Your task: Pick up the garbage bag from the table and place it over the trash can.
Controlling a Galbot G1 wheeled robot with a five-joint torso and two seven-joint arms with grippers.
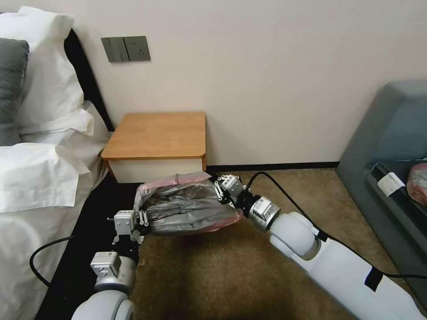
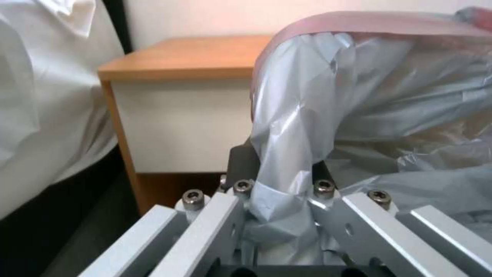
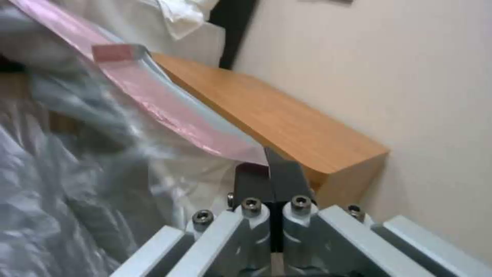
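Crinkly grey plastic, the garbage bag (image 1: 189,208), hangs stretched between my left gripper (image 1: 141,218) and right gripper (image 1: 219,189), both fingers clamped on its rim, high up in front of the table (image 1: 158,133); next I'd judge lowering it over the bin.

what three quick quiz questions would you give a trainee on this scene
1. True or false: the garbage bag lies on the table.
2. Which hands grip the bag? A) left hand alone B) right hand alone C) both
3. Fill in: the bag's edge band is tinted ____.

Key: 1 false, it hangs stretched between the hands, in front of the table; 2 C; 3 pink.
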